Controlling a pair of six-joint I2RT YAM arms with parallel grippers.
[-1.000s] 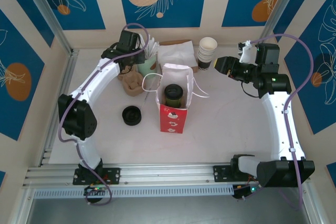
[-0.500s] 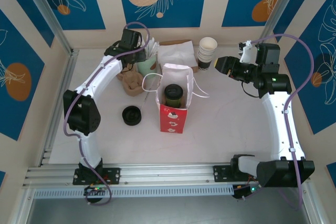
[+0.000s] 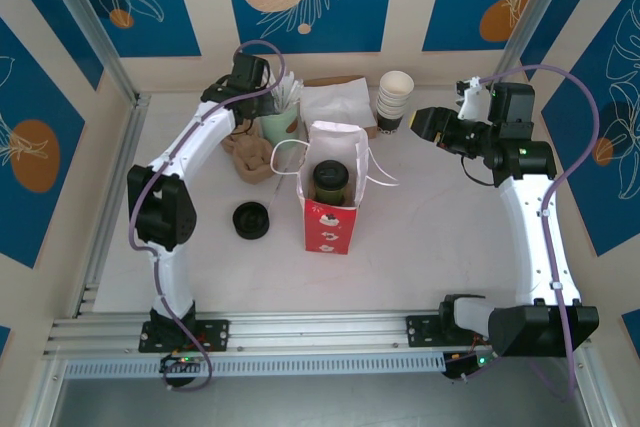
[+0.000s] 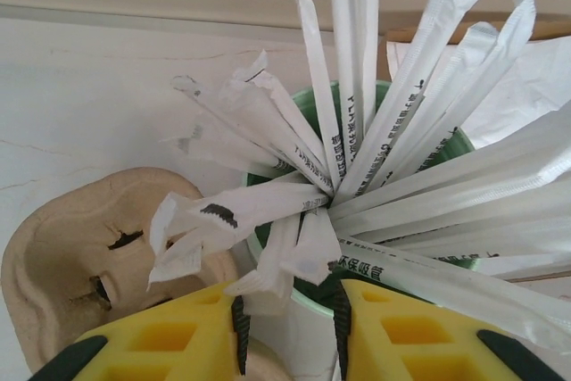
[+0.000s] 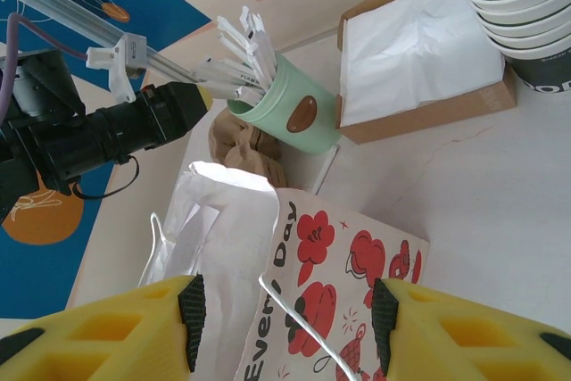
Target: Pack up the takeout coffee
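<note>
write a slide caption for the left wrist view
Left gripper straddles white paper-wrapped straws fanned from a mint-green cup, beside a brown pulp carrier.

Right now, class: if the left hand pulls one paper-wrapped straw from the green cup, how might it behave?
Likely light: the paper-wrapped straws fan loosely in the green cup. Their crumpled wrapper ends probably flop. Crossed neighbours may drag along.

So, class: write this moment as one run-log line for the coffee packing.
takeout coffee: inside red bag, lid on | left tool: jaws around wrapped straws, grip unclear | right tool: open, empty, apart from bag
</note>
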